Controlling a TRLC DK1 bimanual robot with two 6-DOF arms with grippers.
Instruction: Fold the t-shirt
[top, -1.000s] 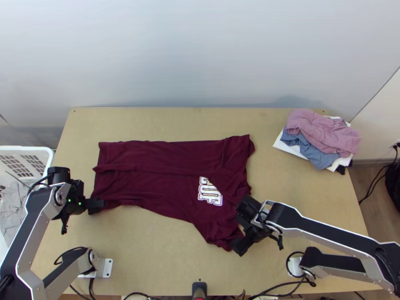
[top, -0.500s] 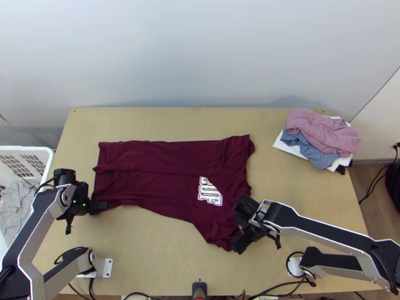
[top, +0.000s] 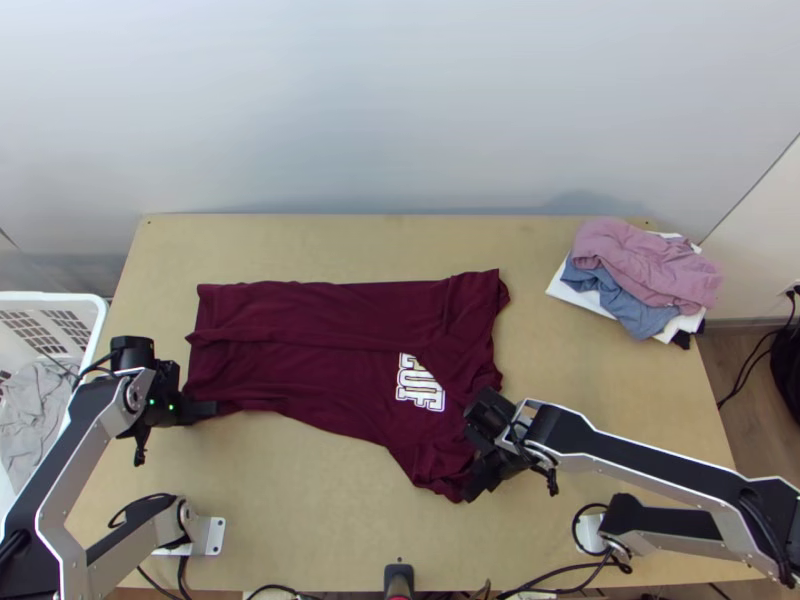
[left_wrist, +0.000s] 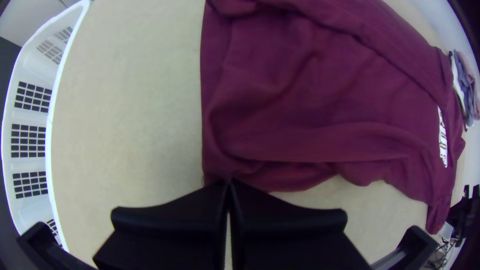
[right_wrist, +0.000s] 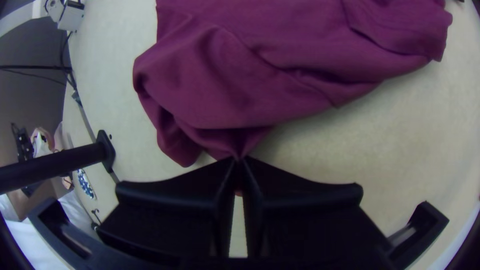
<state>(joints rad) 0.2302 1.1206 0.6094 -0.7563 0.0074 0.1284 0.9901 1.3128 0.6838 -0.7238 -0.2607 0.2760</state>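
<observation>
A maroon t-shirt (top: 300, 350) lies lengthwise on the table, its far part folded over along the length, with white lettering near the right end. My left gripper (top: 205, 410) is at its near left corner; in the left wrist view the left gripper (left_wrist: 227, 185) is shut on the hem corner of the shirt (left_wrist: 310, 100). At the near right end, by the sleeve, is my right gripper (top: 474, 492). The right wrist view has the right gripper (right_wrist: 239, 162) shut on a pinch of the sleeve's edge, with the maroon cloth (right_wrist: 225, 80) bunched in soft folds beyond it.
A pile of clothes (top: 645, 270), pink, blue and white, sits at the table's far right. The white basket (top: 100, 310) stands off the left edge. A black post (top: 398, 578) rises at the near edge, with cables beside it. Bare tabletop (top: 330, 500) lies in front of the shirt.
My left gripper has shifted slightly right along the shirt's near left corner. The right gripper has moved a little left, and its fingers have come together on the sleeve.
</observation>
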